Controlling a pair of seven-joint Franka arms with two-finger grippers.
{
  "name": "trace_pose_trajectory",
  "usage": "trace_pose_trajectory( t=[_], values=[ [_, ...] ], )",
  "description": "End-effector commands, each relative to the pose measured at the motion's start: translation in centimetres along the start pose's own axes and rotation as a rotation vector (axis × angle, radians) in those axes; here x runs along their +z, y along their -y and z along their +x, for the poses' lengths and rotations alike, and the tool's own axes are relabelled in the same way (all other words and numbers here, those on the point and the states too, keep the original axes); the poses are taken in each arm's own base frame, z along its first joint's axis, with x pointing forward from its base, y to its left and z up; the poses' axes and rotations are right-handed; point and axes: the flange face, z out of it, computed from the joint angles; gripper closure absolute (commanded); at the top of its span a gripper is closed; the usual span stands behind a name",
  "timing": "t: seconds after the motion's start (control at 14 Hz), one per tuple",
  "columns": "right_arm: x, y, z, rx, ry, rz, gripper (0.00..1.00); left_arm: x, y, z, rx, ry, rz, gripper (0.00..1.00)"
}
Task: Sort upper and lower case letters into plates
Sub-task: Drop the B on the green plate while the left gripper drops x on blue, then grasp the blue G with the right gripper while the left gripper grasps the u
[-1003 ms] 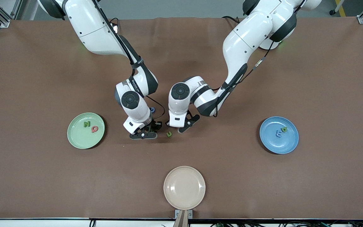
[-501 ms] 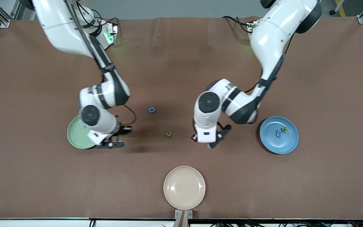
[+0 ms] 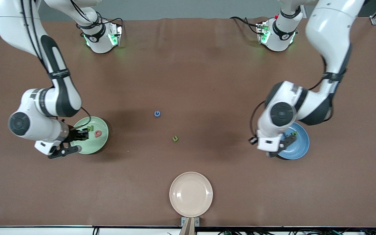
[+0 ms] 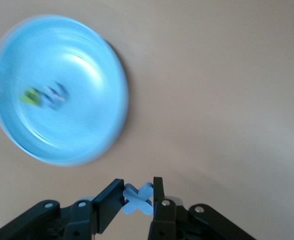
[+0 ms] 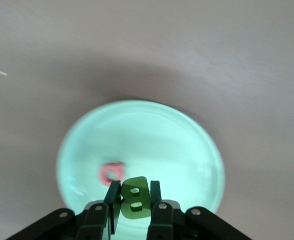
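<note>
**Two letters aloft, each at its plate's rim**

The right gripper [image 3: 72,141] pinches the green B [image 5: 134,198] over the edge of the pale green plate [image 3: 83,148], where N [image 3: 90,128] and pink-red Q [image 3: 98,133] already lie. Carry it further inward, lower, then release on bare plate. G [image 3: 157,113] and u [image 3: 175,138] wait mid-table. The left gripper [image 3: 281,145] clamps the blue x [image 4: 138,198] at the blue plate's [image 3: 300,148] edge; centre it likewise, clear of the two letters inside.

A high front camera overlooks the whole table [image 3: 188,65]; each close wrist camera shares one plate with it.
</note>
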Motion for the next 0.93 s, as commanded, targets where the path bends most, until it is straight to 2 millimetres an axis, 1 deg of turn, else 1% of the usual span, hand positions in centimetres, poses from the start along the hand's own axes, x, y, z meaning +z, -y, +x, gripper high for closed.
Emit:
trace_pose_trajectory(
  t=[0.0,0.07,0.14,0.21,0.29,0.36,0.43,0.5,0.57,0.64,0.72,0.79,0.86],
  values=[
    [2.5,-1.4,-2.0,-0.042,-0.033,-0.009,0.96,2.4,6.5,1.9,0.046,-0.031,0.01,0.98],
    [3.7,-1.8,-2.4,-0.037,-0.039,-0.013,0.96,3.6,7.6,2.8,0.052,-0.038,0.023,0.97],
    [5.1,-2.0,-2.8,-0.033,-0.045,-0.018,0.96,4.9,8.8,3.7,0.04,-0.043,0.015,0.94],
    [6.0,-2.1,-3.2,-0.03,-0.051,-0.024,0.96,6.1,9.5,4.2,0.029,-0.039,0.001,0.9],
    [6.9,-2.1,-3.2,-0.028,-0.052,-0.027,0.95,7.1,9.6,4.3,0.025,-0.031,-0.008,0.79],
    [7.8,-2.1,-3.3,-0.029,-0.046,-0.026,0.94,7.7,9.6,4.4,0.022,-0.021,-0.008,0.48],
    [8.5,-2.3,-3.3,-0.025,-0.044,-0.026,0.9,8.0,9.6,4.4,0.009,-0.017,-0.008,0.13],
    [8.9,-2.4,-3.4,-0.023,-0.04,-0.026,0.86,7.9,9.9,4.6,-0.001,-0.017,-0.006,0.0],
    [9.0,-2.3,-3.4,-0.023,-0.036,-0.024,0.61,7.7,9.8,4.5,-0.002,-0.017,0.0,0.0],
    [9.1,-2.3,-3.4,-0.023,-0.029,-0.021,0.02,7.4,9.7,4.4,-0.005,-0.019,0.0,0.0],
    [8.9,-2.2,-3.5,-0.023,-0.025,-0.019,0.0,6.7,9.1,4.1,-0.022,-0.026,-0.009,0.0],
    [8.5,-2.1,-3.4,-0.022,-0.019,-0.015,0.0,5.8,7.7,3.1,-0.031,-0.03,-0.027,0.0],
    [7.6,-2.1,-3.2,-0.018,-0.008,-0.008,0.0,4.4,5.6,1.7,-0.056,-0.034,-0.06,0.0]
  ],
)
